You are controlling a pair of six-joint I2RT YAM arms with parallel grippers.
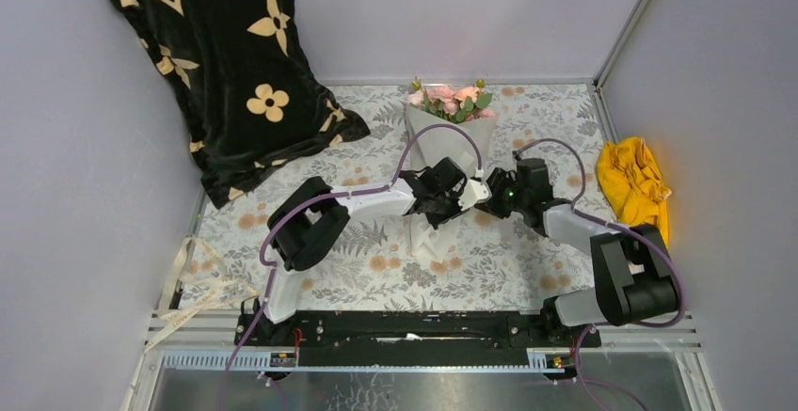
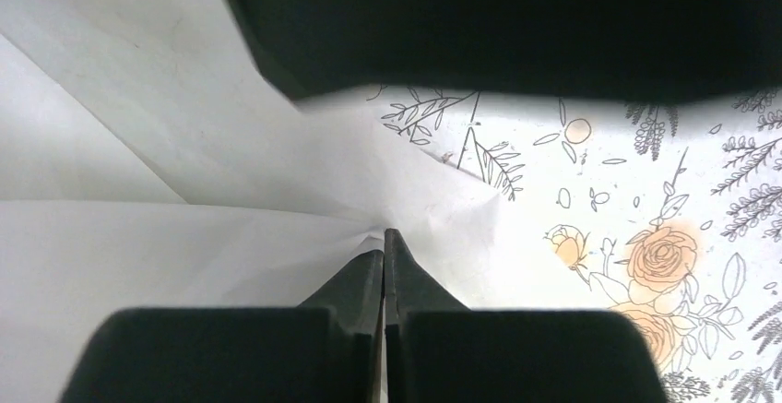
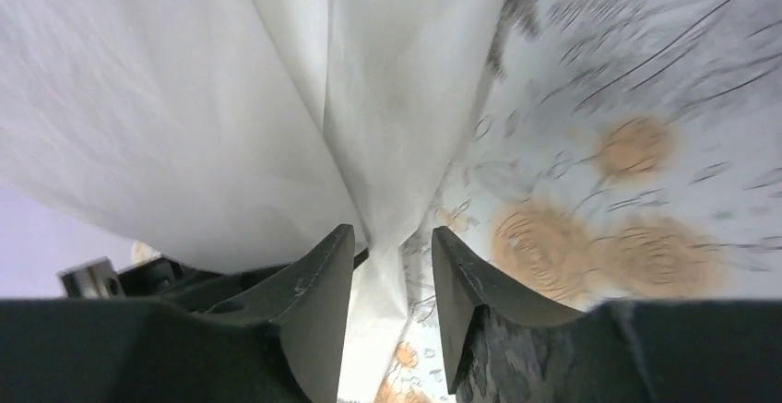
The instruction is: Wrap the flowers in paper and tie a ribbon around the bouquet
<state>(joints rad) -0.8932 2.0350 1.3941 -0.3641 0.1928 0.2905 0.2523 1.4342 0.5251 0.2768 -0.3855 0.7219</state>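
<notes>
Left gripper (image 2: 385, 242) is fully closed, fingers (image 2: 355, 283) tip to tip. Creases in the paper (image 2: 138, 265) fan out from the tips, so I read it as pinching a fold at the waist of the cone to stop the wrap springing open. Right gripper (image 3: 392, 251) is on the opposite side with its fingers (image 3: 313, 302) a narrow gap apart. A hanging flap of paper runs down between them, not clamped. It has just let go and is moving away from that flap while the left acts as anchor. The flowers (image 1: 450, 99) lie at the far middle of the tablecloth (image 1: 527, 260), heads pointing away from the arms. They are already inside the paper, which narrows toward the near side under both grippers. The ribbon (image 1: 202, 287) is a loose heap at the near left edge, well apart from the bundle and untouched. Judgement: wrapping is nearly done, tying hasn't begun. The risk is that whichever arm goes for the ribbon leaves only one holding the cone shut, and thin paper held at one point may unfold or tear.
</notes>
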